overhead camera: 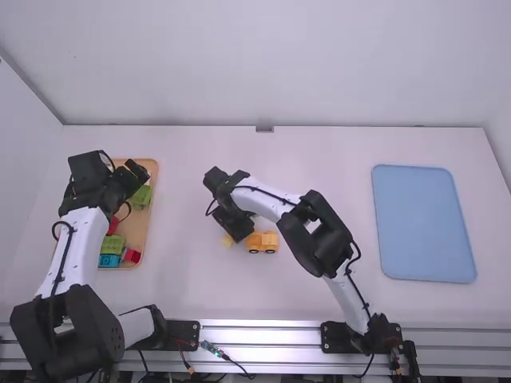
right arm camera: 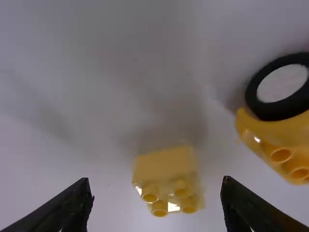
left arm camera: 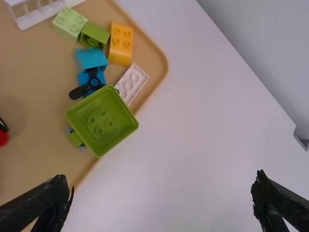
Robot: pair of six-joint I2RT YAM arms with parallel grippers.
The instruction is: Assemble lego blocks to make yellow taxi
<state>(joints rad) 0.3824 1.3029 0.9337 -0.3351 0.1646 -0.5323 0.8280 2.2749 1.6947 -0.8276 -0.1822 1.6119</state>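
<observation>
Chassis [overhead camera: 262, 242], lower centre, stands wheeled; we have the loose block [right arm camera: 166, 166] left to join, we judge; left pincer [left arm camera: 164, 182], right pincer [right arm camera: 157, 185] spread.

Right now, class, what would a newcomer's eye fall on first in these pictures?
Probably the small yellow block near mid-table, with the right pincer open above it, and the wheeled yellow piece beside it. The broad blue tray on the table's right side likely catches the eye next, then the green open-topped piece in the tan tray at the left.
</observation>
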